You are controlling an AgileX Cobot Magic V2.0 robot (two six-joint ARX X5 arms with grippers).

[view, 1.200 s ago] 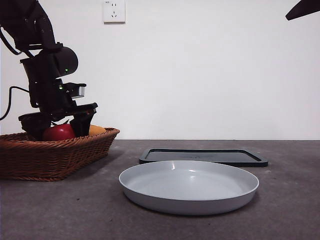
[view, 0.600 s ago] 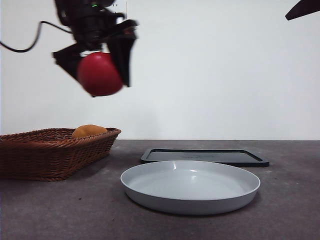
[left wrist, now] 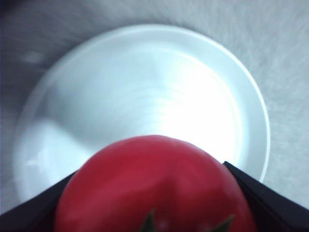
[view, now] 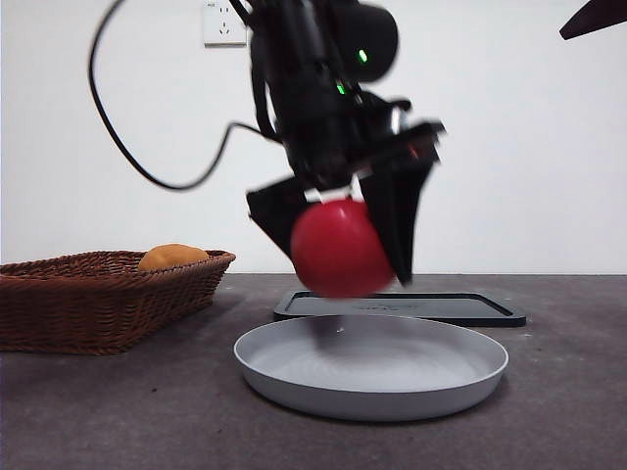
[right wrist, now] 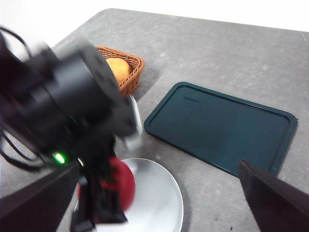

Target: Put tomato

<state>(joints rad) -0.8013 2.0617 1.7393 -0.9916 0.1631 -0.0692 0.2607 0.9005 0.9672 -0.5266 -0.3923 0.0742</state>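
A wicker basket (view: 108, 308) holds what looks like an orange fruit (view: 171, 257), beside a grey plate (view: 370, 392) and dark tray (view: 400, 307).

Glossy, smooth red skin on the tomato (view: 340, 248), gripped between the matt black jaws of the left pincer (view: 338, 230). Under it the pale plate (view: 372, 384) shines like glazed ceramic. The worktop (view: 118, 411) looks rough, dull grey. Woven wicker basket (view: 98, 299), and a dark matt tray (right wrist: 219, 128), plastic-looking.

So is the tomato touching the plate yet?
Apart. The front view shows the tomato, held in the left pincer, hanging above the plate, with dark tray and table visible between them.
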